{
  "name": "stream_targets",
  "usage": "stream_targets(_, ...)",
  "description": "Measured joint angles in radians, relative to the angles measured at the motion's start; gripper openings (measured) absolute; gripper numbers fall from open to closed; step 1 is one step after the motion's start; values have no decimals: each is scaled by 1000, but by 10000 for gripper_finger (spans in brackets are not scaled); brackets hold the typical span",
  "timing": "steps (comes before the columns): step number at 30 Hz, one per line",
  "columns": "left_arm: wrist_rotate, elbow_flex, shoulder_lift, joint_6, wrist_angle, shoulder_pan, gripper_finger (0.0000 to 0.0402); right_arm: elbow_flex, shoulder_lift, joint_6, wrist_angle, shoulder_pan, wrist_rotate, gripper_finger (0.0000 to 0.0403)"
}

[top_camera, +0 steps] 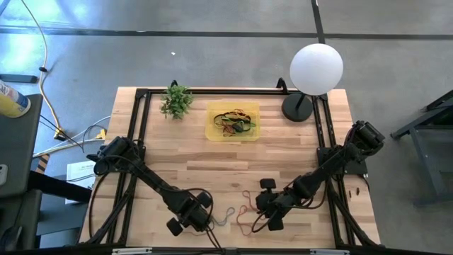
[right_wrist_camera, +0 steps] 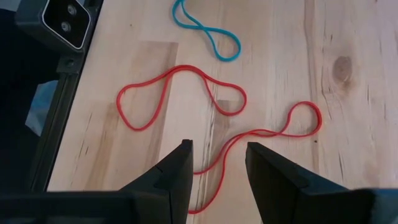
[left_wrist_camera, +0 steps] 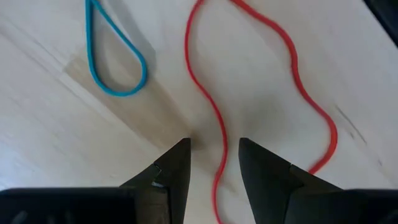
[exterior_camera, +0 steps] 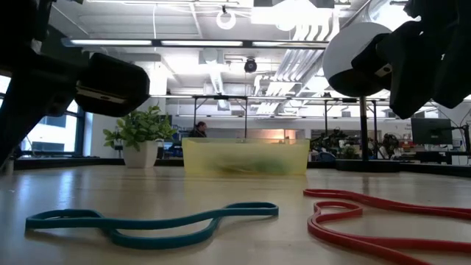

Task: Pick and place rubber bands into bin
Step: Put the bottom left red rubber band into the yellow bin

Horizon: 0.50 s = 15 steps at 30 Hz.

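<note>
Loose rubber bands lie flat on the wood near the table's near edge: a blue one [top_camera: 225, 216] [exterior_camera: 147, 221] [left_wrist_camera: 115, 62] [right_wrist_camera: 208, 31] and three red ones [top_camera: 245, 211] [exterior_camera: 383, 221] [right_wrist_camera: 180, 93]. The yellow bin [top_camera: 232, 122] [exterior_camera: 245, 156] stands toward the far edge with several bands inside. My left gripper [top_camera: 207, 216] [left_wrist_camera: 214, 165] is open above the table, and a red strand [left_wrist_camera: 219, 155] shows between its fingers. My right gripper [top_camera: 260, 209] [right_wrist_camera: 217, 165] is also open above the table, over another red band [right_wrist_camera: 267, 134].
A small green plant [top_camera: 176, 101] [exterior_camera: 140, 136] stands left of the bin. A lamp with a white globe [top_camera: 316, 67] and dark base [top_camera: 297, 108] stands to the bin's right. A black frame [top_camera: 141, 134] runs along the table's sides. Bare wood lies between the bin and the grippers.
</note>
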Motion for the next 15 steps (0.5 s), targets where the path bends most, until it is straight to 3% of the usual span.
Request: stream_targets(15,-11,5,46,-29,16,-31,122,0,0,2,5,0,13,138)
